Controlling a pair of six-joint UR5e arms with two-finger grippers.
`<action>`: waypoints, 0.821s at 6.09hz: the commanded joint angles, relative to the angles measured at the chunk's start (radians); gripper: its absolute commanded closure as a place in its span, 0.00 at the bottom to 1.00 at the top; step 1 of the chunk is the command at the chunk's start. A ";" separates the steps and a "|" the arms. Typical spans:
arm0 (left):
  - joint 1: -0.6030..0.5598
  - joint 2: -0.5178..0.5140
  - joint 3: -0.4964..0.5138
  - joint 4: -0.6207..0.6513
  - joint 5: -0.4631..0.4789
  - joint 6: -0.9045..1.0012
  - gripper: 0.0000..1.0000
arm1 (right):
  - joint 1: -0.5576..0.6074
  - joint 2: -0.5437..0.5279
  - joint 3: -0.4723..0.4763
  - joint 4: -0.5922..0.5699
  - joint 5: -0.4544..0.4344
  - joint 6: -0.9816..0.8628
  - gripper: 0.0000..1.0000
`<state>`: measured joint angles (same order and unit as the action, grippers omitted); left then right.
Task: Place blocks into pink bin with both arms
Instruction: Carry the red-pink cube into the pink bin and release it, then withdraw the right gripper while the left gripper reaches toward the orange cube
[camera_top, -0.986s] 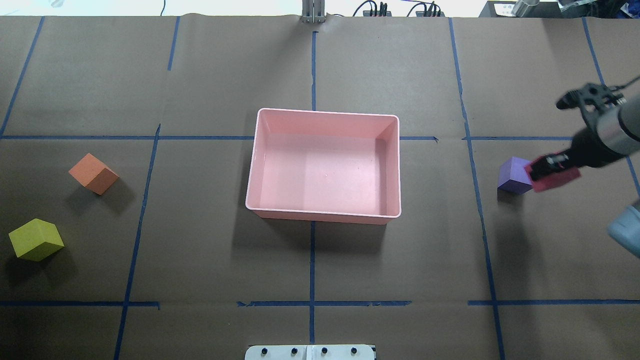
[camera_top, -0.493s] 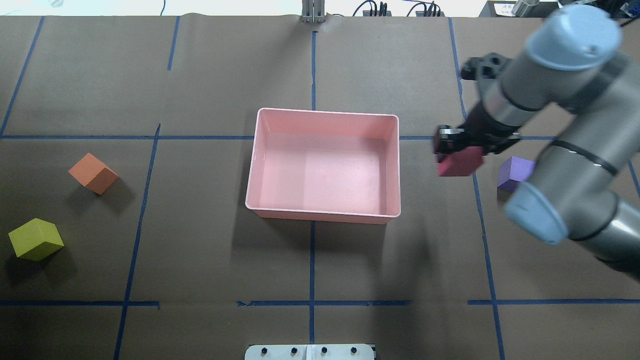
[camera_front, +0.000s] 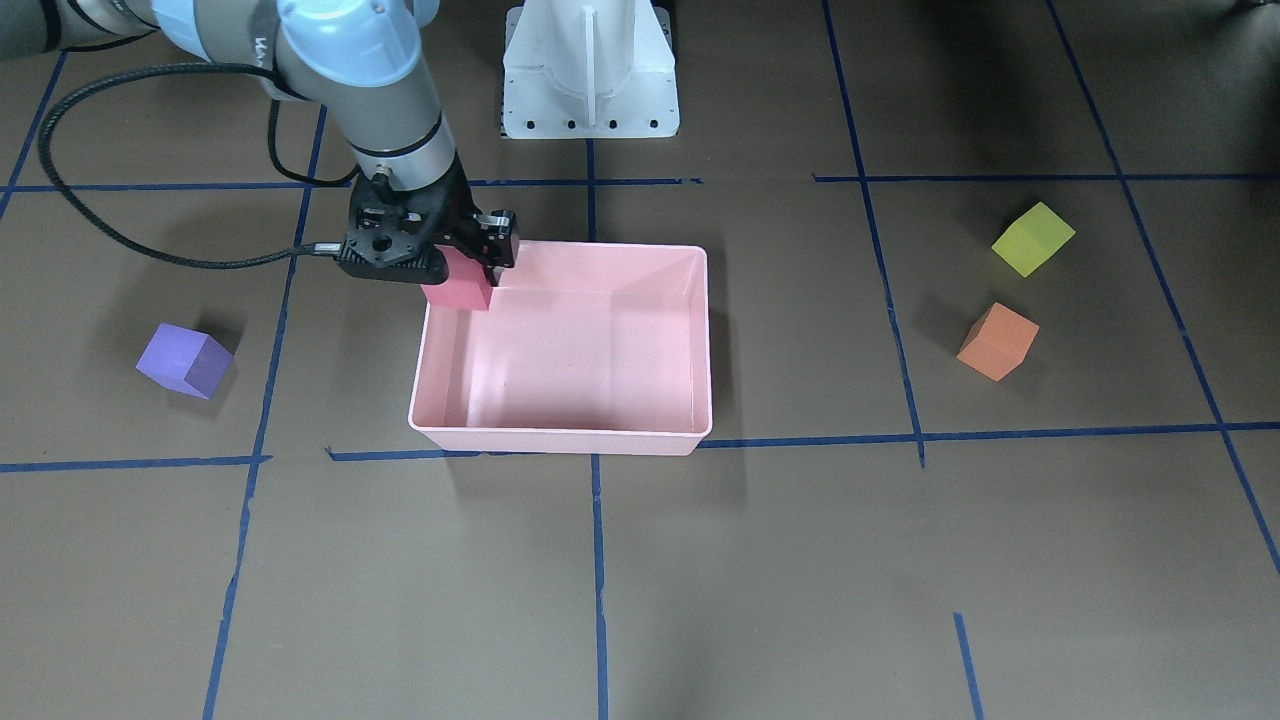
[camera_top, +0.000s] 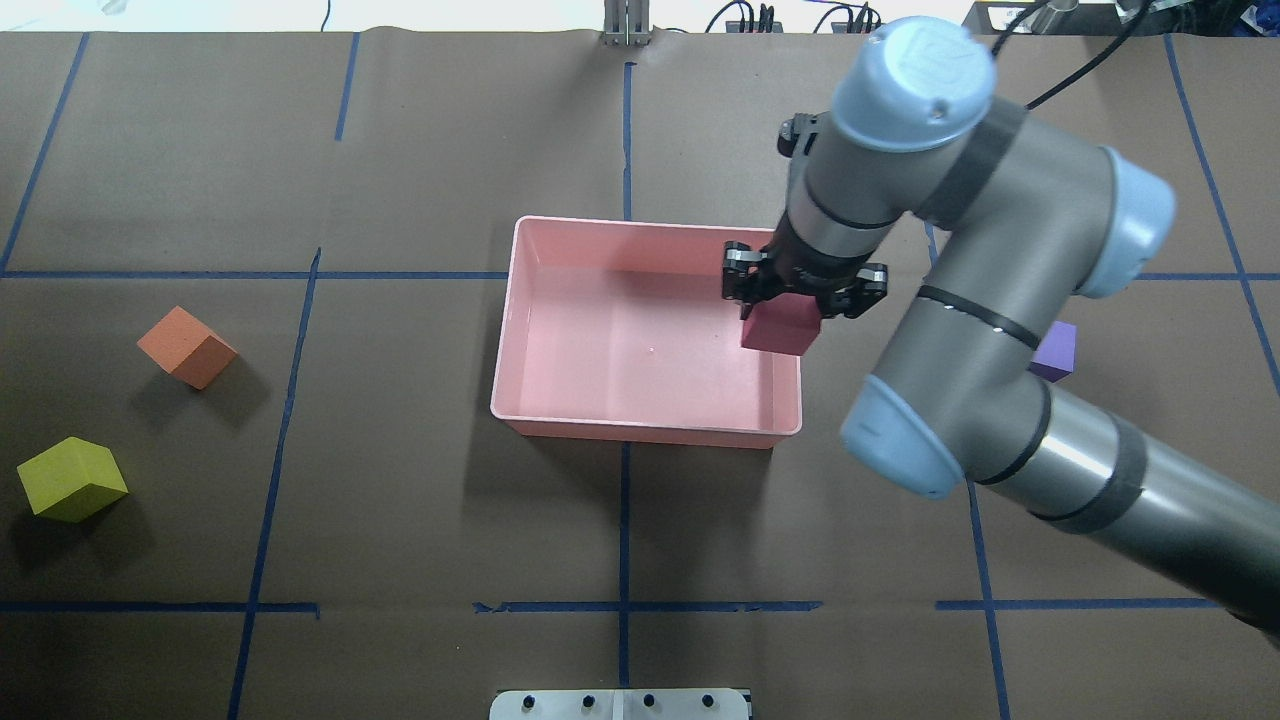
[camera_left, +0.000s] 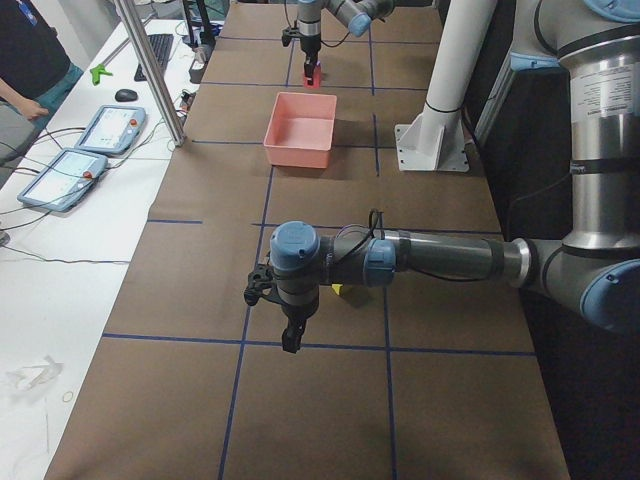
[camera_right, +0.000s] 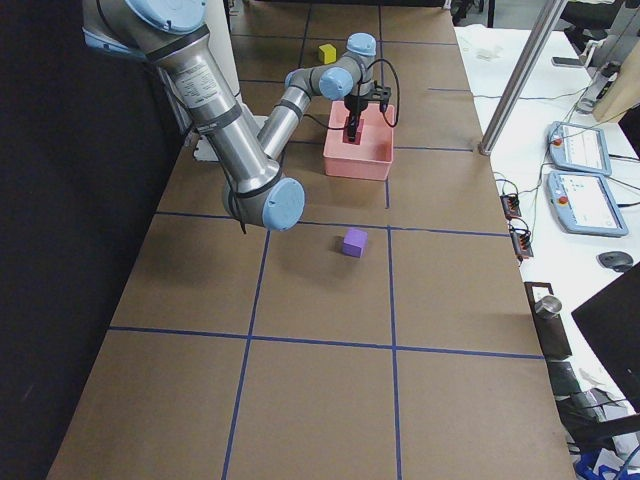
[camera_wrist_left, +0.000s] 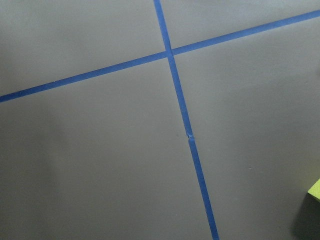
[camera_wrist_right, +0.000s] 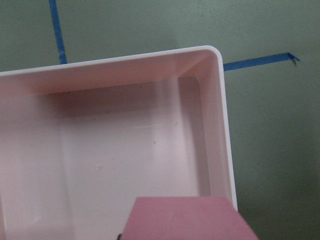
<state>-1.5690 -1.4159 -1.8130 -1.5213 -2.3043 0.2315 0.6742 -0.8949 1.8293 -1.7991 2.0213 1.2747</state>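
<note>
My right gripper (camera_top: 792, 297) is opening to let go of the red block (camera_top: 780, 332) above the right end of the pink bin (camera_top: 650, 225), just inside the rim. The front-facing view shows the same gripper (camera_front: 462, 268), red block (camera_front: 458, 291) and bin (camera_front: 560, 437). The right wrist view shows the red block (camera_wrist_right: 187, 220) over the bin's corner (camera_wrist_right: 222, 125). The purple block (camera_top: 1055, 352) lies right of the bin, partly behind the arm. The orange block (camera_top: 187, 346) and yellow-green block (camera_top: 72, 479) lie far left. My left gripper (camera_left: 288, 338) shows only in the exterior left view; I cannot tell its state.
The white pedestal base (camera_front: 590, 70) stands at the robot's side of the table. Blue tape lines (camera_top: 625, 520) divide the brown table cover. The left wrist view shows tape lines and a corner of the yellow-green block (camera_wrist_left: 316, 191). Tablets (camera_left: 85, 150) lie on a side table.
My right arm has swung left with the red block, from beside the purple block to over the bin's right end. The other blocks have not moved.
</note>
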 joint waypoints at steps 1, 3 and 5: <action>0.004 -0.023 -0.014 -0.041 -0.003 -0.004 0.00 | -0.002 0.010 -0.001 -0.003 -0.009 0.028 0.00; 0.018 -0.058 0.012 -0.175 -0.013 -0.047 0.00 | 0.063 -0.024 -0.001 -0.009 0.026 -0.083 0.00; 0.159 -0.055 0.023 -0.323 -0.047 -0.096 0.00 | 0.212 -0.123 0.001 -0.009 0.130 -0.384 0.00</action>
<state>-1.4769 -1.4718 -1.7968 -1.7698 -2.3425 0.1527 0.8108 -0.9688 1.8291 -1.8083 2.0940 1.0342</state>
